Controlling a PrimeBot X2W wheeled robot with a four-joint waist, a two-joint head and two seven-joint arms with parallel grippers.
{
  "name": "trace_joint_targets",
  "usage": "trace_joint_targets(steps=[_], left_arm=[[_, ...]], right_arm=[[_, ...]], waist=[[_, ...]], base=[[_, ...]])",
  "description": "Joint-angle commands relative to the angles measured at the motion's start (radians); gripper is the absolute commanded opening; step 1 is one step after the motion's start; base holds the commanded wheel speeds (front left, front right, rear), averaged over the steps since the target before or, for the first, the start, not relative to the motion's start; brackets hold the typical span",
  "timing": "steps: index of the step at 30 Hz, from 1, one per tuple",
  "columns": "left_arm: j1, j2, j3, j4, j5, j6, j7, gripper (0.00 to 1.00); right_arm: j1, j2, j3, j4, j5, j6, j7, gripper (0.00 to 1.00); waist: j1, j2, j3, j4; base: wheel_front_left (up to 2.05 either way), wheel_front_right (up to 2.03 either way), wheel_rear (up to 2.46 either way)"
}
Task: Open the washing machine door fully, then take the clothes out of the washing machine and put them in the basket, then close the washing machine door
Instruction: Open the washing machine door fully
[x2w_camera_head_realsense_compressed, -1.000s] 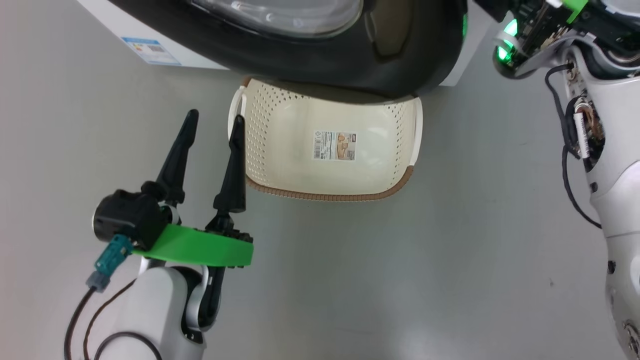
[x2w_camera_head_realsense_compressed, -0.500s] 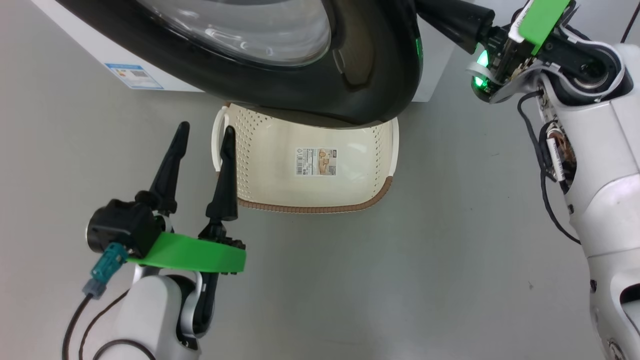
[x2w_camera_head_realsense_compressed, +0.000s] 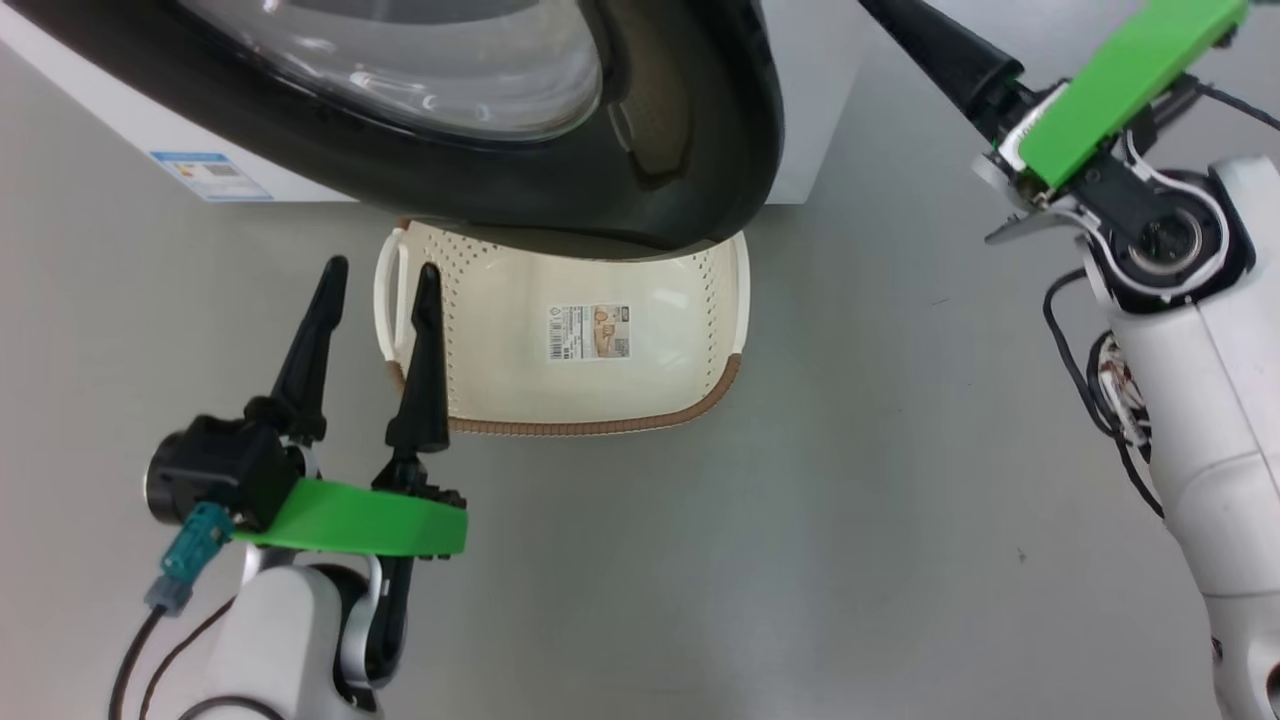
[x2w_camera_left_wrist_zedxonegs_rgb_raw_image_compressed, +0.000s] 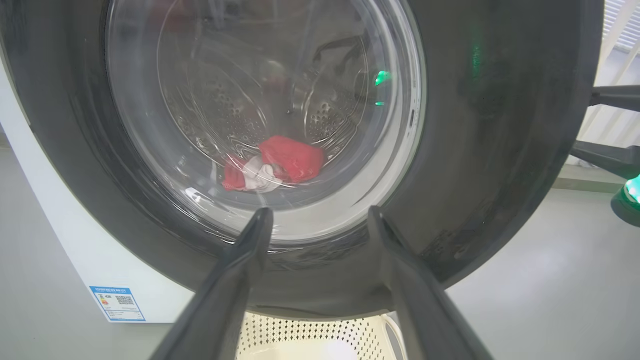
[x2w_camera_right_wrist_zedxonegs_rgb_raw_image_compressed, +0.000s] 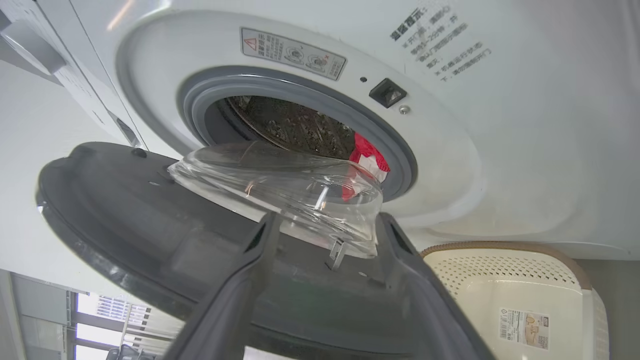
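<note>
Washing machine door (x2w_camera_head_realsense_compressed: 700, 150) stands part open, its black rim hanging over the far end of the basket (x2w_camera_head_realsense_compressed: 600, 425), which sits on the floor (x2w_camera_head_realsense_compressed: 800, 550) in front of the washing machine (x2w_camera_right_wrist_zedxonegs_rgb_raw_image_compressed: 450, 125); red clothes (x2w_camera_right_wrist_zedxonegs_rgb_raw_image_compressed: 367, 150) lie inside the machine, low behind its grey ring. Left pincer (x2w_camera_head_realsense_compressed: 382, 266) open, holding nothing, fingers spread just beside the basket's left handle, pointing toward the door glass. Right pincer (x2w_camera_right_wrist_zedxonegs_rgb_raw_image_compressed: 325, 222) open too, gripping nothing, fingers spread at the door's inner side near the glass bowl; cannot tell if they touch it.
</note>
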Motion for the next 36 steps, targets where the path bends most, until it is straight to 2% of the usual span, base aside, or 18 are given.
trace_joint_targets(steps=[1, 5, 9, 13, 17, 22, 29, 36], left_arm=[[0.018, 0.025, 0.037, -0.030, 0.009, -0.007, -0.008, 1.00], [0.033, 0.027, 0.056, -0.032, 0.020, -0.014, -0.008, 1.00], [0.040, 0.028, 0.070, -0.033, 0.024, -0.020, -0.008, 1.00], [0.044, 0.028, 0.075, -0.031, 0.035, -0.025, -0.008, 1.00], [0.055, 0.027, 0.086, -0.039, 0.043, -0.024, -0.008, 1.00], [0.073, 0.027, 0.099, -0.061, 0.054, -0.018, -0.008, 1.00], [0.096, 0.026, 0.119, -0.104, 0.060, -0.017, -0.008, 1.00], [0.109, 0.026, 0.125, -0.128, 0.068, -0.017, -0.008, 1.00]], right_arm=[[0.020, 0.007, 0.015, -0.037, -0.016, 0.001, -0.017, 1.00], [0.074, -0.032, 0.064, -0.082, -0.102, 0.001, -0.152, 1.00], [0.114, -0.089, 0.151, -0.105, -0.243, 0.001, -0.327, 1.00], [0.143, -0.137, 0.222, -0.079, -0.385, 0.001, -0.513, 1.00], [0.168, -0.154, 0.247, -0.029, -0.508, 0.001, -0.655, 1.00], [0.230, -0.128, 0.163, -0.037, -0.662, 0.001, -0.695, 1.00], [0.394, -0.033, -0.056, -0.221, -0.953, 0.001, -0.696, 1.00], [0.545, 0.059, -0.159, -0.382, -1.142, 0.001, -0.697, 1.00]], waist=[[0.0000, 0.0000, -0.005, -0.010], [0.0000, 0.0000, -0.010, -0.026], [0.0000, 0.0000, -0.013, -0.037], [0.0000, 0.0000, -0.022, -0.043], [0.0000, 0.0000, -0.038, -0.048], [0.0000, 0.0000, -0.049, -0.051], [0.0000, 0.0000, -0.047, -0.054], [0.0000, 0.0000, -0.042, -0.056]], base=[[0.00, 0.00, 0.00], [0.00, 0.00, 0.00], [0.00, 0.00, 0.00], [0.00, 0.00, 0.00], [0.00, 0.00, 0.00], [0.00, 0.00, 0.00], [0.00, 0.00, 0.00], [0.00, 0.00, 0.00]])
